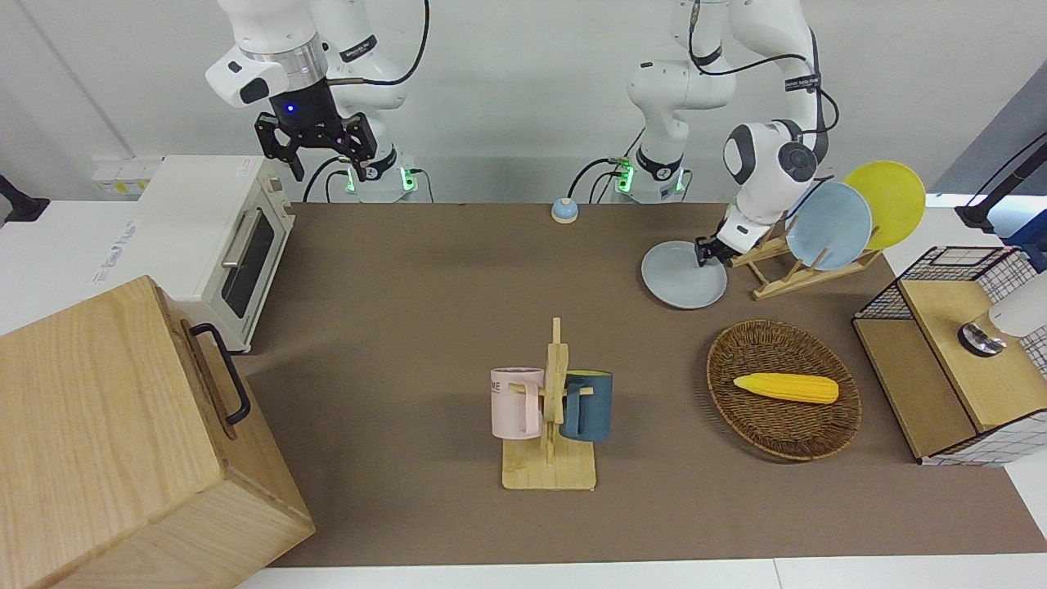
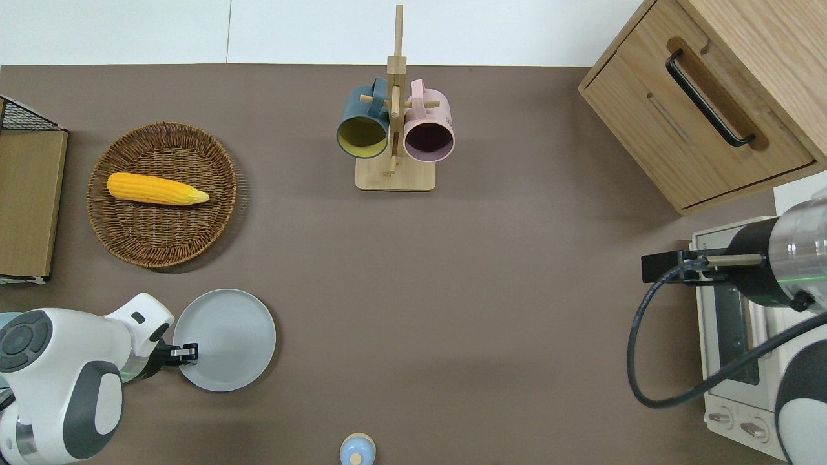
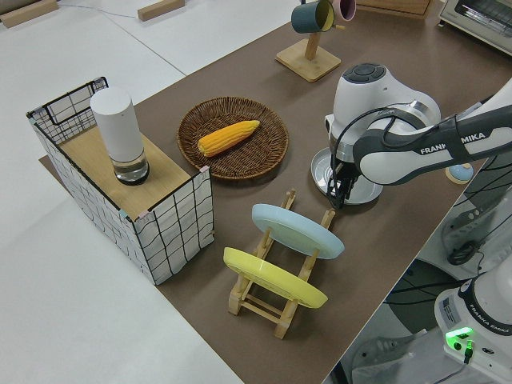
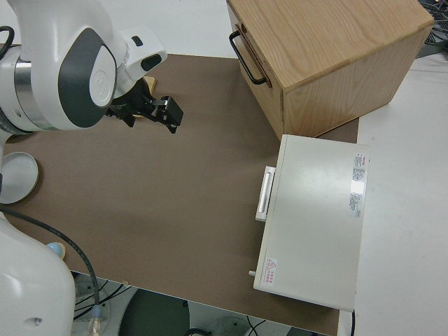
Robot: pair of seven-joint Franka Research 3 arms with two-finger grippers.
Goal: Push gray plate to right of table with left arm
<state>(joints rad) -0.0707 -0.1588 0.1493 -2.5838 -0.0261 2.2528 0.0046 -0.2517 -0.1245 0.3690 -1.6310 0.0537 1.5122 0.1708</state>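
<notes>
While our left tool (image 2: 186, 352) sits low at the rim of the gray plate (image 2: 226, 339), on the edge toward the left arm's end of the counter (image 2: 452, 290), we see several ways this push could slip. The plate lies flat near the robots' edge, just beside the wooden dish rack (image 1: 789, 274) that carries the sky-blue plate (image 1: 828, 225) and the yellow plate (image 1: 887, 200), and nearer to the robots than the wicker basket (image 2: 161, 194) holding the corn (image 2: 155, 188). The fingers are partly open, not pressed together into one narrow pusher, and we cannot tell whether the tip rests on the rim or just inside it. That matters: a tip riding on top could skate across the shallow surface without carrying the plate, while a tip bearing down on the rim could tilt the opposite edge up. Contact off the plate's centre line would make it pivot and drift, either toward the basket or toward the small blue bell (image 2: 356, 450) at the robots' edge. We also note the arm's wrist close to the rack, so a careless swing could knock the standing plates. Our right arm is parked.
</notes>
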